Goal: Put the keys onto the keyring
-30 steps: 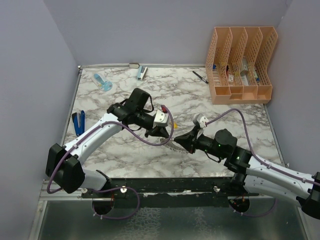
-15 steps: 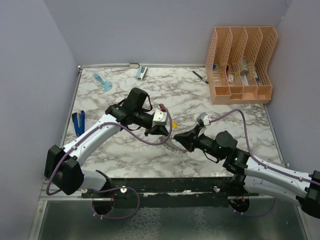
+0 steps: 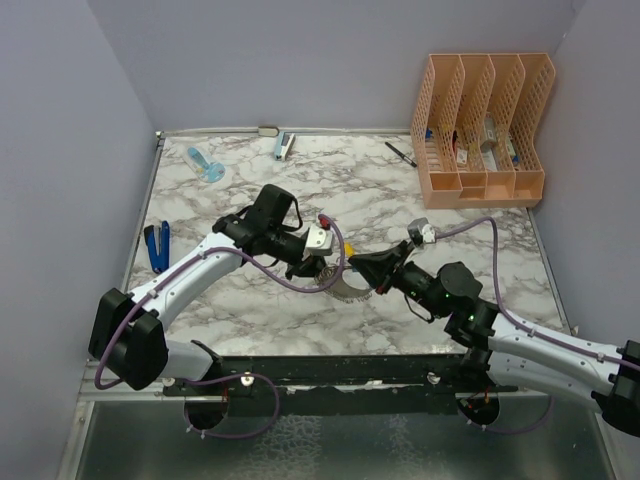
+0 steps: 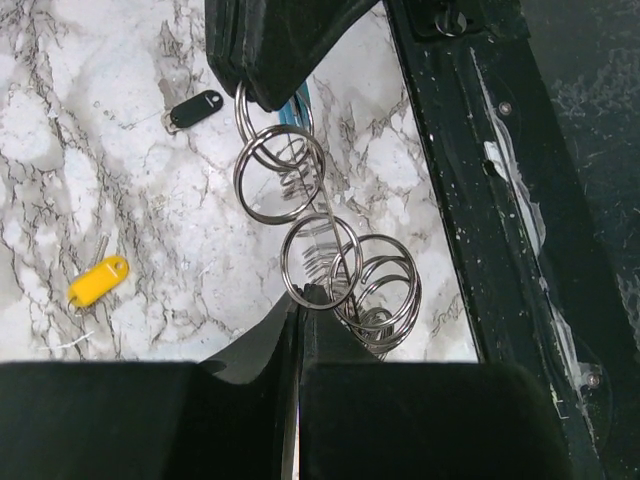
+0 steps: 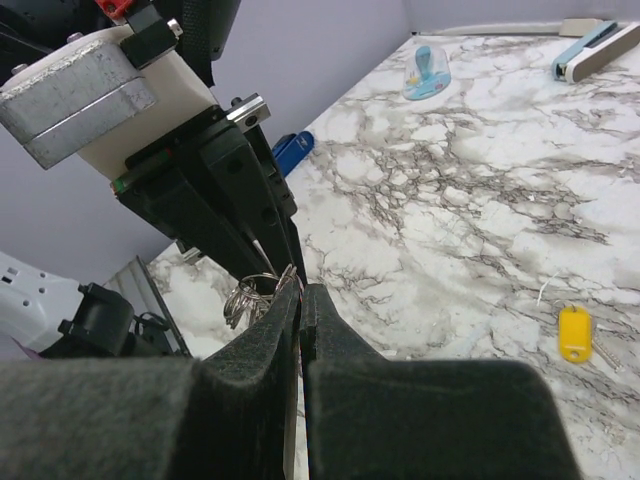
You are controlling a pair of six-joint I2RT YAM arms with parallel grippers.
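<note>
Top view of a marble desk (image 3: 250, 310) with two robot arms meeting near its middle. Over the last second the right end effector (image 3: 362, 266) has swung its wrist toward the far side. The left end effector (image 3: 322, 268) has barely shifted. The keyring (image 3: 348, 290), a gray string of wire loops, now sags in a shallow arc between them, well above the desk.

Both end effectors are clamped shut, each pinching one end of the keyring. In the left wrist view, the loops are drawn apart between the two pairs of closed fingers, with a light-blue section at the right arm's end.

The yellow key (image 3: 349, 248) lies loose on the desk just beyond the two end effectors. The black key (image 4: 195, 107) lies a little apart from it, also loose.

Judgement: the ring is being repositioned and spread. No key is threaded yet, and with both arms occupied, one must let go to fetch a key.
</note>
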